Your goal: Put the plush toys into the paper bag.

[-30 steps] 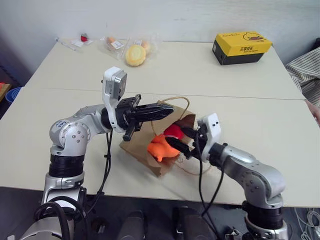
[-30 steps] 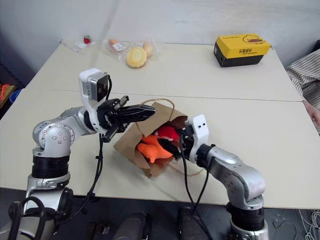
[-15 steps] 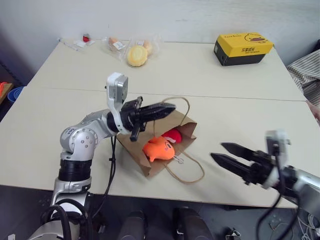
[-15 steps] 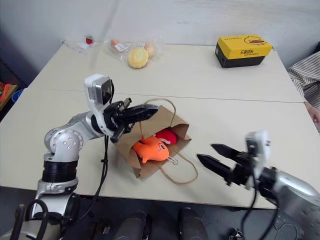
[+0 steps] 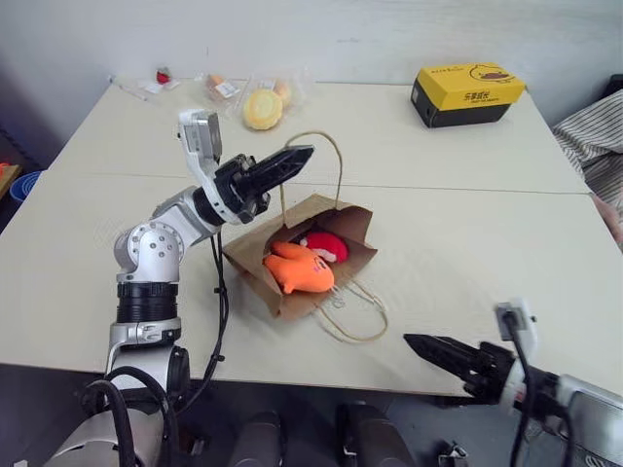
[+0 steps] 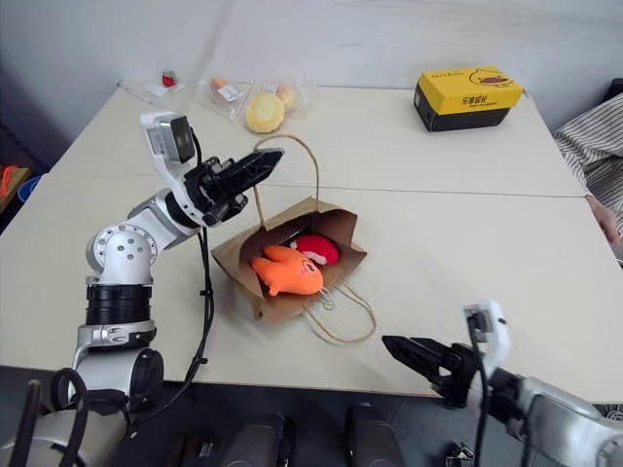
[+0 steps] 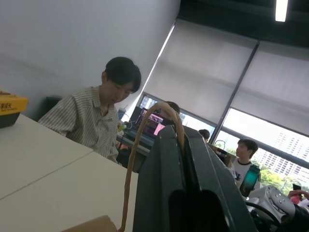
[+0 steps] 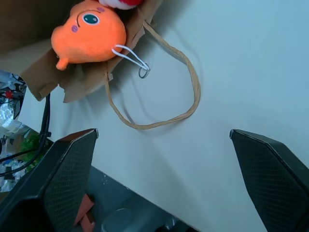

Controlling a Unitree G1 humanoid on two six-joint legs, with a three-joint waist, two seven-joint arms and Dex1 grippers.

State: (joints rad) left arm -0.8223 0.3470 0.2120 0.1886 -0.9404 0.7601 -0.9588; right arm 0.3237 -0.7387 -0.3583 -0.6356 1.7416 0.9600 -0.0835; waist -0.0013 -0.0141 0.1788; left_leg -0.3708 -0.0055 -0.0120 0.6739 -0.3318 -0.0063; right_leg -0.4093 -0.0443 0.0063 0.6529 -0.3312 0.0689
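Bench (image 5: 467, 224) was pretty uncluttered, honestly; a yellow-and-black box (image 5: 468, 93) sat up by the far right corner, and a yellow round thing in clear wrap (image 5: 262, 106) plus a few other little packets lay along the far edge toward the left, all well apart from the action; a person in a striped shirt (image 7: 91, 125) sat off the right edge; nothing stood between the grippers and the paper bag (image 5: 292, 255). The bag lay on its side around the middle of the bench, closer to the near edge, long axis running diagonally with its mouth open toward the right and the near side; inside it were both plush toys, the orange plush (image 5: 297, 273) lying lengthwise just inside the mouth, and the red plush (image 5: 325, 245) tucked right behind it, touching it, deeper toward the far side. The left gripper (image 5: 290, 159) was pressed together on the upper handle (image 5: 313, 161), holding that loop up above the bag; the lower handle (image 5: 355, 316) just sprawled flat on the bench toward the near edge. The right gripper (image 5: 436, 351) hung off the near edge, fingers spread wide, holding nothing, well apart from the bag.
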